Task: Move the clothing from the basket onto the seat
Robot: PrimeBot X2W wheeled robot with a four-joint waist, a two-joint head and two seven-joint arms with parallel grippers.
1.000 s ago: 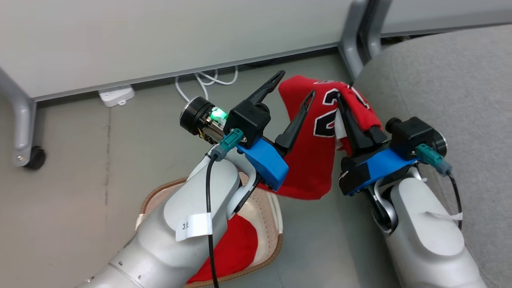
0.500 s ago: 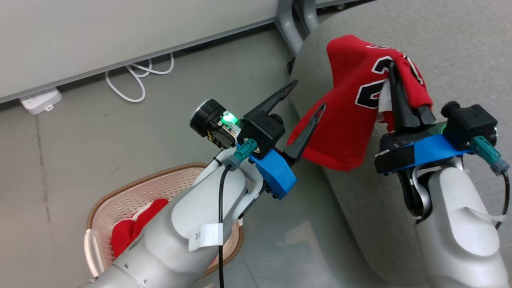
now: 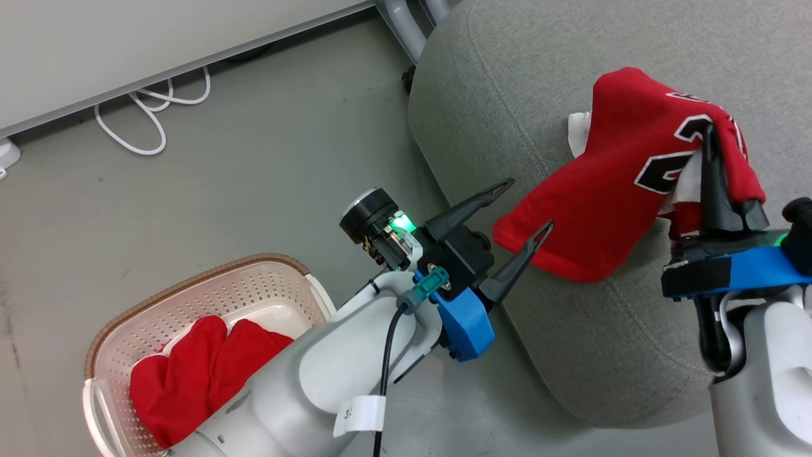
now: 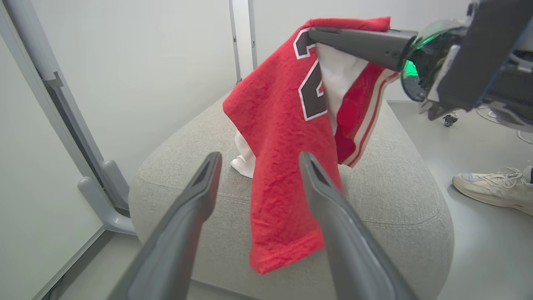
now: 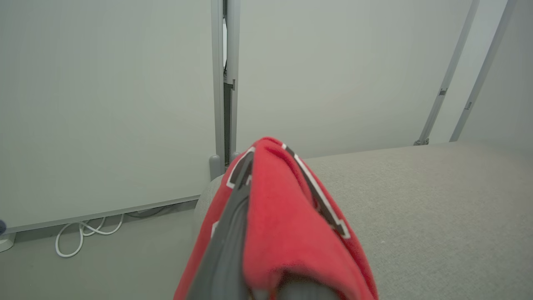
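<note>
My right gripper [image 3: 709, 134] is shut on the red jersey [image 3: 609, 190], holding it up over the grey seat [image 3: 507, 95]. The jersey's lower end drapes over the seat's near corner. In the left wrist view the jersey [image 4: 283, 125] hangs from the right gripper [image 4: 313, 32], and a white fold touches the seat [image 4: 395, 200]. My left gripper [image 3: 530, 203] is open and empty, just left of the hanging cloth. A plainer red garment [image 3: 190, 374] lies in the basket [image 3: 209, 282] on the floor at lower left. In the right wrist view the jersey [image 5: 287, 216] wraps the fingers [image 5: 225, 250].
A white cable [image 3: 149, 120] loops on the floor below a pale partition wall, whose grey leg [image 3: 399, 25] stands by the seat's far corner. A person's shoe [image 4: 491, 187] rests on the floor beside the seat. My left forearm covers part of the basket.
The head camera has swung toward the seat. My right gripper has carried the jersey from above the floor beside the seat to over the seat's corner. The left gripper stays open.
</note>
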